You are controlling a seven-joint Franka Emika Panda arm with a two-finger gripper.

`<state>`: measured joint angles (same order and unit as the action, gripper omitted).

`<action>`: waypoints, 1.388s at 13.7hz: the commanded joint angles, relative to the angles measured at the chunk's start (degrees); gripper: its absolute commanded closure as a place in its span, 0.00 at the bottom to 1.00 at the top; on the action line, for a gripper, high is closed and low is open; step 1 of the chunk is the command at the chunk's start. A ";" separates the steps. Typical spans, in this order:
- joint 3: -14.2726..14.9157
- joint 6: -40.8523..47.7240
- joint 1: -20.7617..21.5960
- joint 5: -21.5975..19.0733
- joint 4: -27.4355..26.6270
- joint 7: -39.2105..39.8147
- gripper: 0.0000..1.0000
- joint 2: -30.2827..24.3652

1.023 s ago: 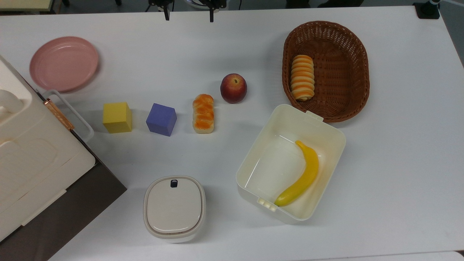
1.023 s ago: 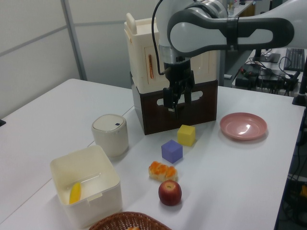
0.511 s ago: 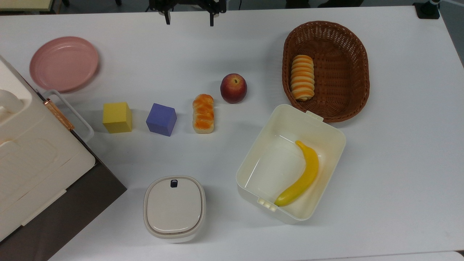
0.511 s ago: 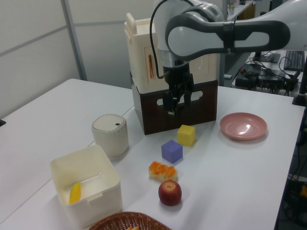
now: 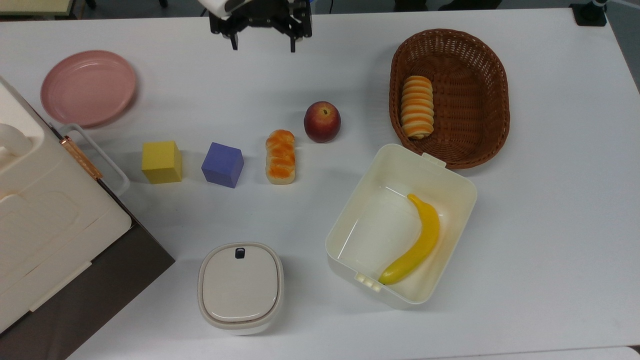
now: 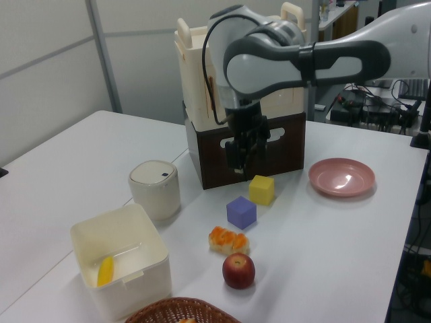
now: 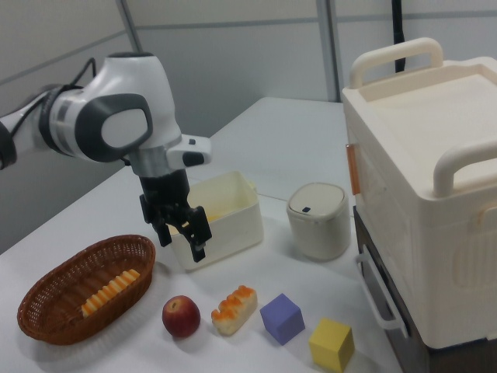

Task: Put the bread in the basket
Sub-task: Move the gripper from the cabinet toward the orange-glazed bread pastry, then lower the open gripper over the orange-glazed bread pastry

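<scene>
The bread [image 5: 280, 156] lies on the table [image 5: 550, 225], between the purple cube [image 5: 222, 164] and the apple [image 5: 322, 121], close to both and touching neither; the basket [image 5: 492, 95] sits well apart toward the top view's right, already holding a striped roll [image 5: 417, 106]. In the top view the gripper [image 5: 261, 49] hangs near the upper edge with its jaws spread wide and holding nothing, so the bread lies down-picture from it and a little to the top view's right; the right view shows the gripper [image 7: 180, 244] raised above the table. The loaf's long axis runs up and down the top view, while the jaws gape across it; I judge that they already straddle the short width, so the approach needs little turning, mainly travel toward the bread and a descent.
</scene>
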<state>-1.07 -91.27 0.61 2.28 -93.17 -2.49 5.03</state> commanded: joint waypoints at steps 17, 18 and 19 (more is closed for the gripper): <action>0.63 -18.05 3.08 -0.87 -3.34 -7.44 0.00 18.61; 0.63 -18.67 3.08 -0.70 -3.25 -7.44 0.00 19.49; 0.63 -19.20 3.08 -0.43 -3.25 -7.27 0.00 20.02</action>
<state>-1.09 -107.86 3.10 2.21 -95.74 -9.23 23.67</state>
